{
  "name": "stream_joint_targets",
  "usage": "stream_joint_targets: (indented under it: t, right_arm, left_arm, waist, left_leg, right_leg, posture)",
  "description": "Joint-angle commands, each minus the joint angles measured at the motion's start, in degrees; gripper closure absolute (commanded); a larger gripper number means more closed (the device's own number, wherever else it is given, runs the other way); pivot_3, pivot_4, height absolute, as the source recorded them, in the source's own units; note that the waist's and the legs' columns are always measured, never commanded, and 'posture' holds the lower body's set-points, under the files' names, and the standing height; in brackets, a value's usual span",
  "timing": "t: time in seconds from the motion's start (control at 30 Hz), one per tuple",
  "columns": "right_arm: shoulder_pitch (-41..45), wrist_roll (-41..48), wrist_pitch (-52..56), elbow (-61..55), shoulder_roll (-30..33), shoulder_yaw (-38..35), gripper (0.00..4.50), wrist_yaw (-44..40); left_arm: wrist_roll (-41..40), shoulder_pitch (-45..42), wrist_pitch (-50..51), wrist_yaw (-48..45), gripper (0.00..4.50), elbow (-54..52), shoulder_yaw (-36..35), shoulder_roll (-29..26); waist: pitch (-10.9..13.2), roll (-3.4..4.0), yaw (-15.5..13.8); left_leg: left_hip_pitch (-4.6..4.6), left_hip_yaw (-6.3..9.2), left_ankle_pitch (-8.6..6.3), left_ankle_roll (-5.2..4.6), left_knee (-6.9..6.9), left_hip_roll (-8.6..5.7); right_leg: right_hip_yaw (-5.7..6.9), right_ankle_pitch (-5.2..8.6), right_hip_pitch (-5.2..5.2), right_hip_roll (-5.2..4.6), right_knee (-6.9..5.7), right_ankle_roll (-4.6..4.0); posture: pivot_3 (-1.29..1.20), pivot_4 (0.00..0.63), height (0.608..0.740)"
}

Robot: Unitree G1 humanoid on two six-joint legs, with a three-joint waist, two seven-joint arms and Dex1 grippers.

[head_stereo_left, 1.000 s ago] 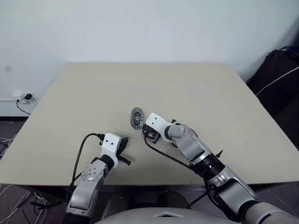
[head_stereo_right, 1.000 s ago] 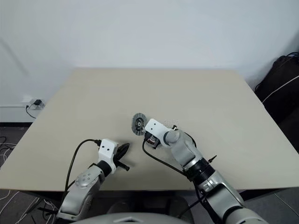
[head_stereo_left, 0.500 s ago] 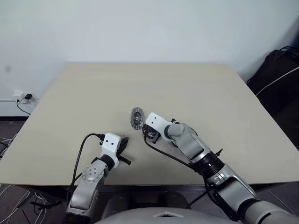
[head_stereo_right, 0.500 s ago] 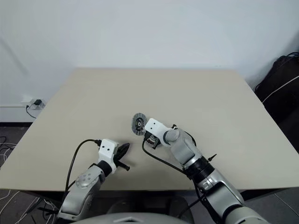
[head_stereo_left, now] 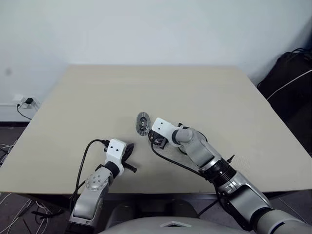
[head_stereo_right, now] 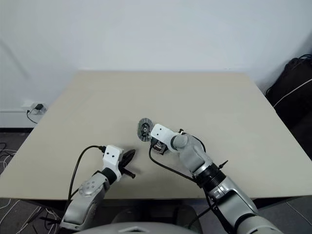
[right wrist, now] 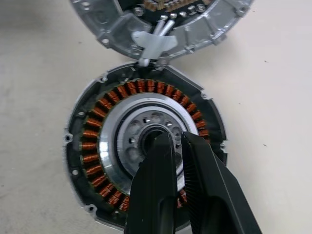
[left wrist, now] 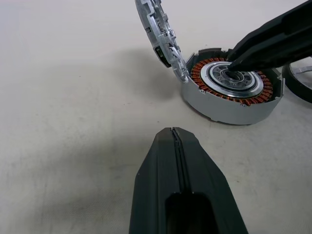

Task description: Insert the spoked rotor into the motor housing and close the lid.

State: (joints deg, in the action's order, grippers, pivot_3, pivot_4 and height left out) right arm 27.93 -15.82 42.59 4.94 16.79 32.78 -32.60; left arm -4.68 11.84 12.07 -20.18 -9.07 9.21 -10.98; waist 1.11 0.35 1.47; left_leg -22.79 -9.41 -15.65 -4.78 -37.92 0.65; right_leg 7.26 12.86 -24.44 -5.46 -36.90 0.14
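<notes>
Rotor (right wrist: pixel 151 139) sits seated in the housing (left wrist: pixel 229 92) on the table, lid (left wrist: pixel 161 36) propped upright against its rim. Right gripper (right wrist: pixel 176 142), fingers barely parted, holding nothing, points into the hub; nearer than left gripper (left wrist: pixel 175 146), closed and empty.

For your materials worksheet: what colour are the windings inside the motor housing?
Copper-orange, ringing the motor housing; clearest in the right wrist view.

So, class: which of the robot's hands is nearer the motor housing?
The right. The right hand has its fingertips over the centre of the motor housing, while the left hand rests apart on the table, nearer the robot.
</notes>
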Motion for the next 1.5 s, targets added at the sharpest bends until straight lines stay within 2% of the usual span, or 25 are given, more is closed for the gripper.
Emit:
stream_joint_targets:
  t: [0.03,0.47,1.03,1.13,1.23,1.5]
  right_arm:
    - [1.43,-1.36,-1.49,-1.41,0.84,0.37,4.1,-0.65]
    - [1.68,-3.74,-3.74,0.32,0.92,3.5,4.1,-3.72]
    - [2.47,-4.95,-5.97,5.02,-1.21,1.48,4.1,-1.9]
    - [2.23,-5.1,-5.94,4.7,-1.1,1.62,3.57,-2.1]
    - [1.92,-5.97,-6.64,4.44,-1.04,1.77,2.63,-1.4]
    - [2.4,-5.9,-8.36,4.48,-0.23,2.85,2.63,-4.53]
  left_arm:
    - [-0.09,-0.78,-0.98,-0.08,4.5,-0.48,0.05,0.2]
    - [-0.17,-0.29,-1.03,0.4,4.5,-0.75,0.12,0.52]
    - [-0.18,0.62,-1.01,0.75,4.5,-1.12,0.19,0.81]
    - [-0.23,0.63,-1.01,0.67,4.5,-1.05,0.17,0.77]
    - [-0.25,0.61,-0.93,0.62,4.5,-1.1,0.2,0.76]
    - [-0.3,0.33,-0.88,0.39,4.5,-0.82,0.33,0.81]
  waist:
    - [0.0,0.0,0.0]
    - [0.01,-0.01,-0.04]
    - [0.0,-0.02,0.6]
    - [0.0,-0.02,0.6]
    - [-0.01,-0.03,0.59]
    - [0.0,-0.02,0.58]
  left_leg:
    - [0.0,0.0,0.0,0.0,0.0,0.0]
    - [0.0,0.0,0.0,0.0,-0.01,0.0]
    - [0.07,0.0,0.05,0.08,-0.04,0.02]
    - [0.07,0.0,0.05,0.08,-0.04,0.02]
    - [0.06,0.0,0.04,0.07,-0.02,0.02]
    - [0.06,0.0,0.04,0.06,-0.01,0.02]
  right_leg:
    - [0.0,0.0,0.0,0.0,0.0,0.0]
    - [0.01,0.0,0.01,0.0,0.01,0.01]
    - [0.01,-0.03,0.04,-0.01,-0.04,0.07]
    - [0.01,-0.04,0.03,-0.01,-0.04,0.06]
    - [0.02,-0.03,0.03,-0.01,-0.03,0.03]
    - [0.03,-0.03,0.02,-0.01,-0.03,-0.01]
  posture:
    - [0.0,0.0,0.74]
    - [0.0,0.0,0.74]
    - [0.0,0.0,0.74]
    - [0.0,0.0,0.74]
    - [0.0,0.0,0.74]
    - [0.0,0.0,0.74]
